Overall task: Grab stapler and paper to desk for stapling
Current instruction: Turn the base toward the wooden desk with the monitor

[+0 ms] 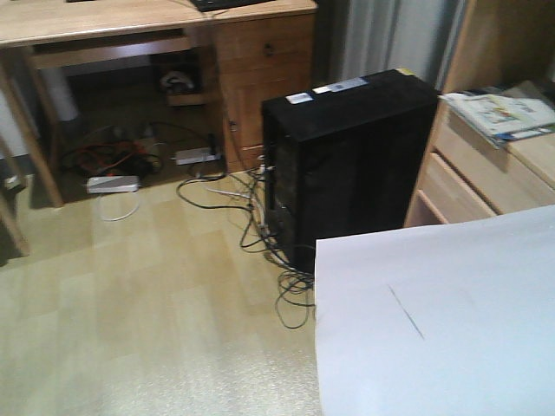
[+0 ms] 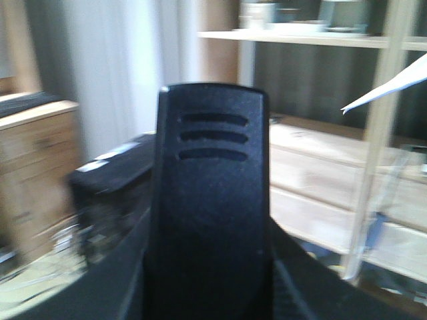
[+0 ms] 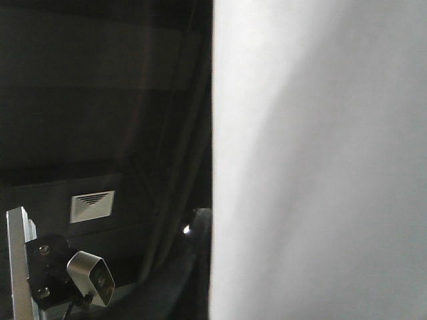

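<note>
The black stapler [image 2: 210, 200] stands upright and fills the middle of the left wrist view, with my left gripper [image 2: 210, 280] shut on its lower part; dark fingers [image 2: 113, 293] show on both sides. The white paper [image 1: 442, 321] with a short pencil line hangs close to the front camera at the lower right, and its corner [image 2: 393, 87] pokes into the left wrist view. My right gripper [image 3: 208, 267] is shut on the paper [image 3: 320, 160], one dark finger [image 3: 199, 263] lying along its left edge. The wooden desk [image 1: 104, 22] stands at the far upper left. Neither gripper shows in the front view.
A black computer tower [image 1: 347, 165] stands on the floor ahead, with tangled cables [image 1: 260, 225] and a power strip [image 1: 113, 184] near the desk's foot. Wooden drawers [image 1: 468, 173] with magazines [image 1: 503, 113] are at the right. Shelves [image 2: 313, 33] stand behind the stapler.
</note>
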Controlling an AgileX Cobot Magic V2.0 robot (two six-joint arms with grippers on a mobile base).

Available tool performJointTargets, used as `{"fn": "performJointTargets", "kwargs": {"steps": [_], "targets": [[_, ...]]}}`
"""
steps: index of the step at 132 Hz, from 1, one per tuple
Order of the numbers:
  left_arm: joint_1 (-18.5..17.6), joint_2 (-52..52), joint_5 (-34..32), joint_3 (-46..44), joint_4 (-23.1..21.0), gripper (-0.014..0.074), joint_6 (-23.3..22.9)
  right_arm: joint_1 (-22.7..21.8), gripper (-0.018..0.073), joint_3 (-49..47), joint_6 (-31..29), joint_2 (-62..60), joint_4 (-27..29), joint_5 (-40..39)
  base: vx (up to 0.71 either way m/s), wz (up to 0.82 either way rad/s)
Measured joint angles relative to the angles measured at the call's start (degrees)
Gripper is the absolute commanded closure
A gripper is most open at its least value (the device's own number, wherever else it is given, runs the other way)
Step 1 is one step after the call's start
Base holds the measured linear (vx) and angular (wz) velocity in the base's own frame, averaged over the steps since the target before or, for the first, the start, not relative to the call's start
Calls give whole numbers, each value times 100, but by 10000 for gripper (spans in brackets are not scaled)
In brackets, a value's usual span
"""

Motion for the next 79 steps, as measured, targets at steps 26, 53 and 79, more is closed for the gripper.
{"fn": "performJointTargets", "kwargs": {"steps": [26,53,79], "targets": [[0,0,0,0,0,603,0,0,565,0,0,0,0,0,-2,39],[0,0,0,0,0,603,0,0,565,0,0,0,0,-6,3,28],[0,0,0,0,0,603,0,0,565,0,0,0,0,-35,7,22]]}}
